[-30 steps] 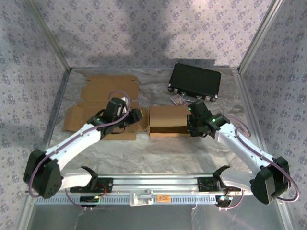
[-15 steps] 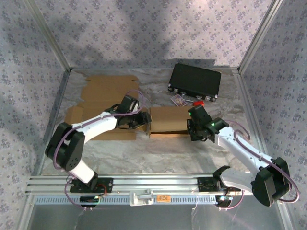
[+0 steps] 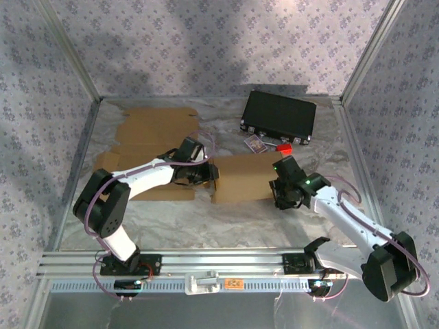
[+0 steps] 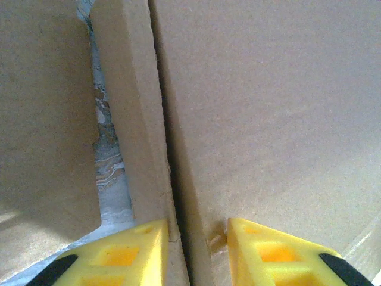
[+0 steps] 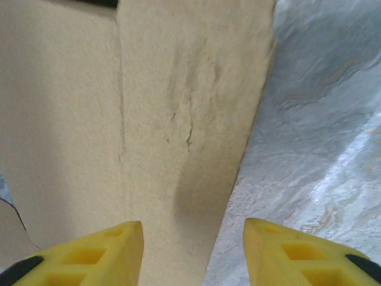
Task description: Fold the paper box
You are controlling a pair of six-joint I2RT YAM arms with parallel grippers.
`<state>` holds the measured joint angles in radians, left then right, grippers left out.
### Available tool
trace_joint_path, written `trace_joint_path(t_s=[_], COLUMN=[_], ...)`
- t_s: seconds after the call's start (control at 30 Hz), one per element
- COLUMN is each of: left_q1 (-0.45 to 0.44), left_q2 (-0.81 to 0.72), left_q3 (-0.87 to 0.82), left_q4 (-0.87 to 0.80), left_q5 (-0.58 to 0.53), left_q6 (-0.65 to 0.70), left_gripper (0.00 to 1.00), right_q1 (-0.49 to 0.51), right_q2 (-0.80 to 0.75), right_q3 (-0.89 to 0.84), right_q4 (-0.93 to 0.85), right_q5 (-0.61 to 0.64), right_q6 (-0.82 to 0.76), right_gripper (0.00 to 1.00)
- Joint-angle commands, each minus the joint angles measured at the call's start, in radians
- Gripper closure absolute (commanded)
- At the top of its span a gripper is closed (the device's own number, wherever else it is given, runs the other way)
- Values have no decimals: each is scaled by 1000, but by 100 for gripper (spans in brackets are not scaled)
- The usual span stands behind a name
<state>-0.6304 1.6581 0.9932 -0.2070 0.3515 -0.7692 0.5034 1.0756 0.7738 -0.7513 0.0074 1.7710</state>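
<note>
On the marbled table [image 3: 171, 214], seen from above, the paper box [image 3: 154, 127] lies mostly unfolded. Its brown cardboard is spread flat over the left half of the surface. One long panel [image 3: 240, 179] near the middle lies between the two arms.

The left pincer [image 3: 208, 175] sits at the left end of that panel, right against it. From the camera on its wrist, its yellow fingers [image 4: 134, 253] stand partly apart. A seam between a narrow strip and a broad face of cardboard runs down into the gap between them. Both fingers are close against the cardboard, but I cannot tell whether they are pinching it.

The right pincer [image 3: 276, 186] sits at the panel's right end. From its own wrist camera, its jaws are well apart and hold nothing. The left finger [image 5: 89, 256] is over the cardboard and the other is over bare table. The flap's edge runs between them.

Beyond the panel, near the back right, a black case [image 3: 278, 116] rests on the table. A small card [image 3: 255, 144] and a small red object [image 3: 285, 147] lie just in front of it.
</note>
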Motion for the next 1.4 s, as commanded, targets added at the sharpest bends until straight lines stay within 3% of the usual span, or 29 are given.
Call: trace_joint_path(t_s=[0.0,0.13,0.27,0.37,0.5,0.73,1.0,1.17,1.37], left_q1=[-6,-6,-5,-6,-5,-4,-4,3,50], left_q2=[22,27,31,34,41,52,41,-29,-33], left_q3=[19,22,22,28,46,65,67,83,55], left_q4=[-9,-11,-17,-36,-73,-90,-89,-115,-73], left_q5=[-5,-6,-3,-6,-15,-23,-21,-60,18], left_q6=[34,40,48,61,80,85,96,101,77], left_gripper=[69,70,70,70,68,65,64,59,57], right_q1=[-60,-159,-326,-409,-418,-434,-446,-450,-453], right_q2=[-21,2,55,198,394,551,675,682,668], right_q3=[113,257,303,353,410,443,459,453,451], right_q4=[-164,-328,-250,-210,-201,-105,-85,-79,-76], right_q5=[-16,-13,-105,-167,-167,-240,-258,-254,-284], right_q6=[-241,-582,-946,-1203,-1417,-1512,-1546,-1552,-1547], right_gripper=[43,40,40,38,35,31,47,56,61])
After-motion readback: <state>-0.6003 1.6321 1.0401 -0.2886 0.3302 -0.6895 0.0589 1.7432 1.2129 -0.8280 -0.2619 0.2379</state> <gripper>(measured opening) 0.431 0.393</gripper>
